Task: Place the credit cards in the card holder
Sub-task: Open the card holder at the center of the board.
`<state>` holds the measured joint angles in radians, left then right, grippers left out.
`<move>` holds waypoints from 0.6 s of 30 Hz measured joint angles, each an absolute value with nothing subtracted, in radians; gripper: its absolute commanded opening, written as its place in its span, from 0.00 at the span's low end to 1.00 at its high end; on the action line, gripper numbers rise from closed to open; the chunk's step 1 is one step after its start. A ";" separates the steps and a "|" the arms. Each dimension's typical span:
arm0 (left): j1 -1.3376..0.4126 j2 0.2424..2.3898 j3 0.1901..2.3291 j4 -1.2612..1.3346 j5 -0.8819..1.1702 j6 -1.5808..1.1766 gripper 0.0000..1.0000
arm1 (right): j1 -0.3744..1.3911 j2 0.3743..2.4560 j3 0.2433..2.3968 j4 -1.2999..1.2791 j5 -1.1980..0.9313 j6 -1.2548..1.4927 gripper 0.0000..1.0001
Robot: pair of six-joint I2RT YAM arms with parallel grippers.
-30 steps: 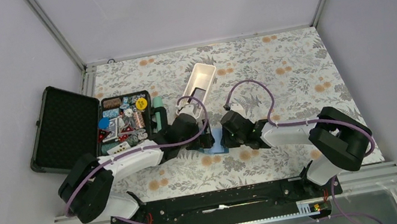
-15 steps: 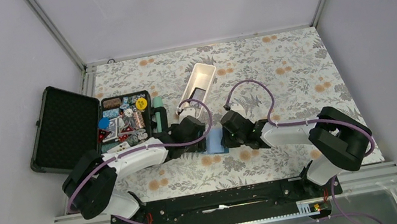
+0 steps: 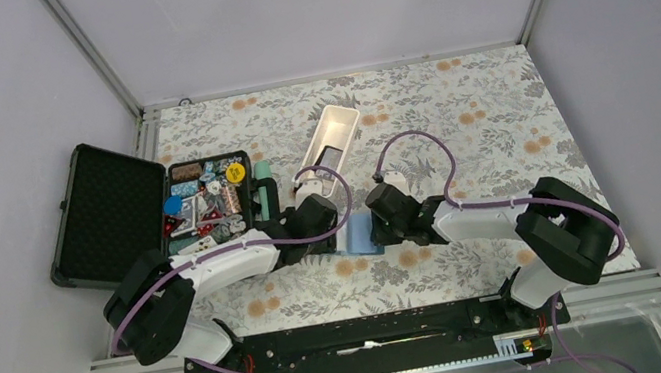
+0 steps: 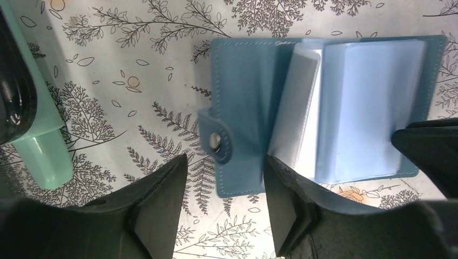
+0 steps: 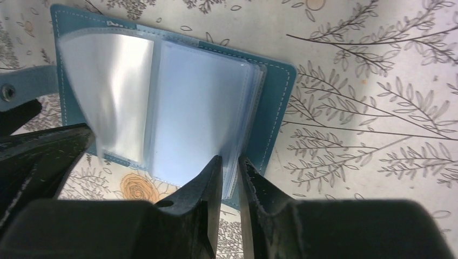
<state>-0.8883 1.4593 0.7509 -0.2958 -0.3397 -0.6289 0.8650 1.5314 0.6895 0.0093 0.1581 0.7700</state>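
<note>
The teal-blue card holder [image 3: 359, 236] lies open on the flowered table between my two grippers. In the left wrist view its cover and snap tab [image 4: 217, 141] face me, and clear pages [image 4: 367, 108] fan to the right. My left gripper [image 4: 224, 186] is open, its jaws astride the cover's near left corner without clamping it. My right gripper [image 5: 230, 172] is shut on the stack of clear pages [image 5: 194, 108] at the holder's right edge. A dark credit card [image 3: 329, 155] lies in the white tray. I see no golden-orange card.
A long white tray [image 3: 340, 120] stands behind the grippers. An open black case [image 3: 108, 212] with small colourful trinkets [image 3: 205, 202] sits at the left, its black handle [image 4: 40, 145] close to my left gripper.
My left gripper has moved slightly to the left over the card holder, showing more of its blue cover. My right gripper stays clamped on the pages, shifted slightly.
</note>
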 measured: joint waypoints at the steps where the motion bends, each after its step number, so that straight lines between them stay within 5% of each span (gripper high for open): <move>1: -0.888 1.459 0.750 -0.298 -0.343 -0.629 0.55 | 0.865 1.530 0.694 -0.006 0.165 0.766 0.26; 10: -0.888 1.427 0.743 -0.302 -0.353 -0.629 0.55 | 0.865 1.477 0.709 -0.129 0.191 0.736 0.37; 18: -0.888 1.356 0.743 -0.307 -0.352 -0.638 0.60 | 0.865 1.425 0.710 -0.141 0.190 0.730 0.37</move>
<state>-0.8883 1.3560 0.7433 -0.3065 -0.3523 -0.6376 0.8650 1.4250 0.7101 -0.1410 0.1902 0.7296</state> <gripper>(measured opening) 0.591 0.372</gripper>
